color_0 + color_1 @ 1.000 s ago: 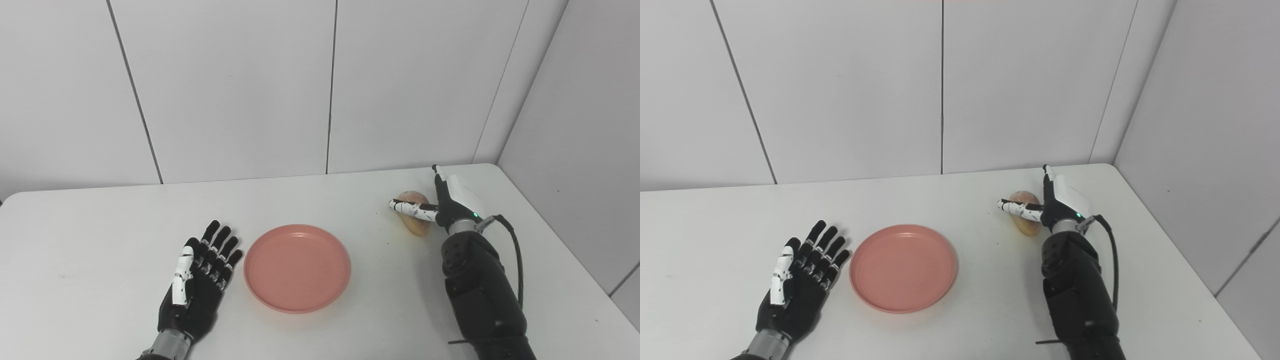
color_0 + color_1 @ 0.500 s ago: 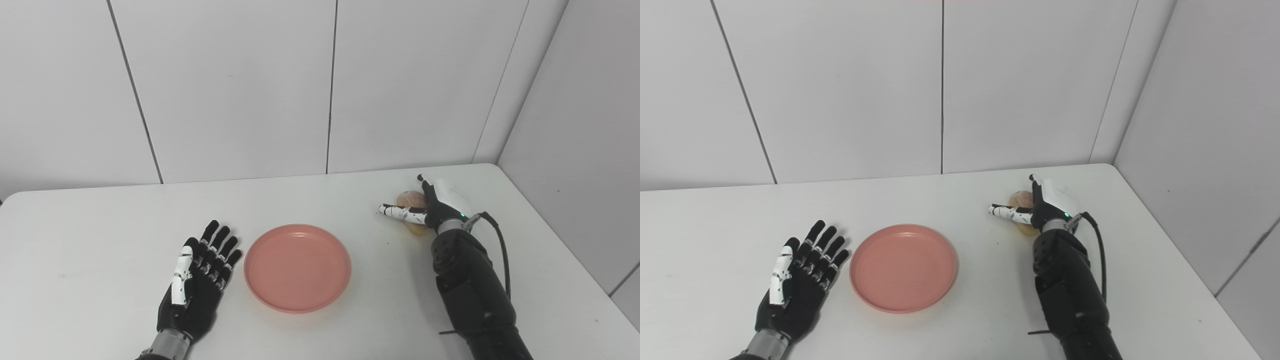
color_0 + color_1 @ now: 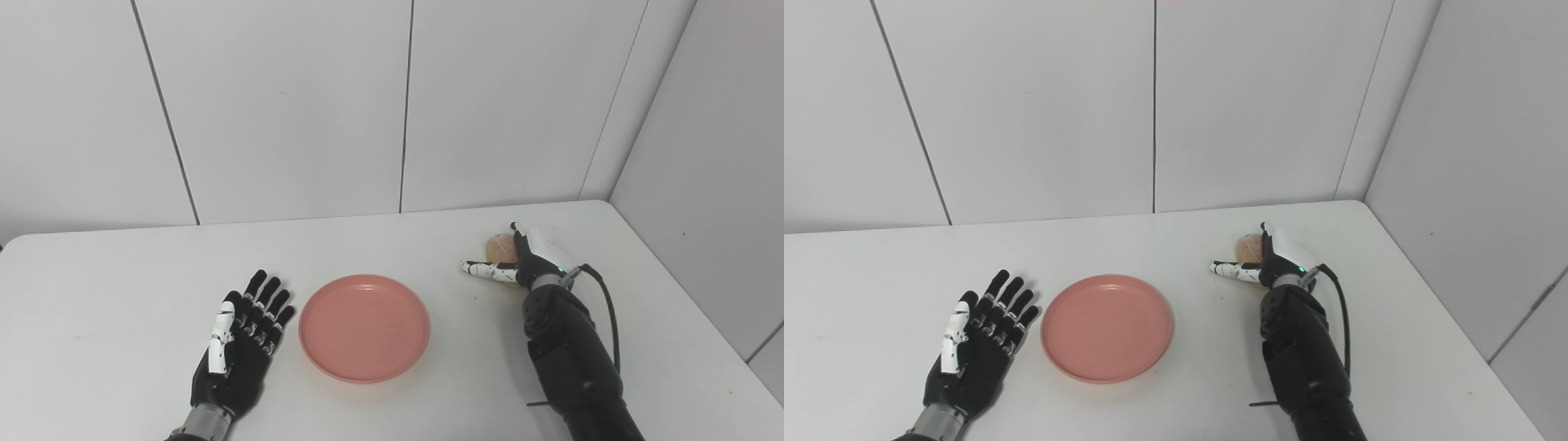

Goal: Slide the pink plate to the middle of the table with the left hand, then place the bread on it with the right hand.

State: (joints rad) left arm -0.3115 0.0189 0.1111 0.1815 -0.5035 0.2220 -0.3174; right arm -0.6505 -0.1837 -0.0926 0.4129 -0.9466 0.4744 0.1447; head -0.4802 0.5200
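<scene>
- Your right robot hand [image 3: 528, 260] is down at the bread [image 3: 501, 247], far on the right side of the worktop [image 3: 110, 288]. The thumb sticks out to the left and the hand covers most of the bread. You cannot tell if the fingers have closed on it.
- If the hold is weak, the bread may slip out when you lift it, or roll away toward the far right corner.
- If you squeeze too hard, the soft bread may squash.
- The pink plate [image 3: 364, 327] sits near the middle of the worktop, well apart from the bread. If you let go too soon, the bread may land beside it.
- Your left robot hand [image 3: 240, 350] lies flat and open, holding nothing, just left of the pink plate. If it bumps the rim, the pink plate may slide away.
</scene>
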